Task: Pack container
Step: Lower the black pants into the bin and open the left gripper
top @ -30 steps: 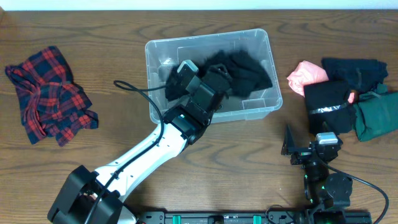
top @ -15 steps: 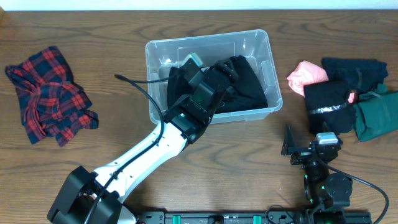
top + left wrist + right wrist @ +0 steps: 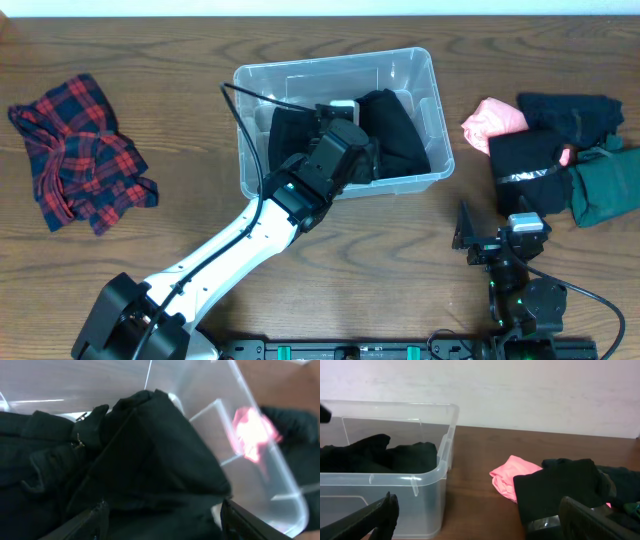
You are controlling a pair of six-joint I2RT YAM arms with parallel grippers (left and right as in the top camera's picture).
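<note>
A: container (image 3: pixel 428 62) sits mid-table by the far edge; left gripper (image 3: pixel 164 508) inside it, jaws spread wide, holding nothing, over black garment (image 3: pixel 150 450)
B: I'd tamp it flat, then lift straight up; right gripper (image 3: pixel 479 502) spread too, empty

No legible text or labels anywhere

The clear plastic container (image 3: pixel 300 78) stands upright and open-topped at the table's far centre, partly filled with black clothing (image 3: pixel 400 130).
</note>
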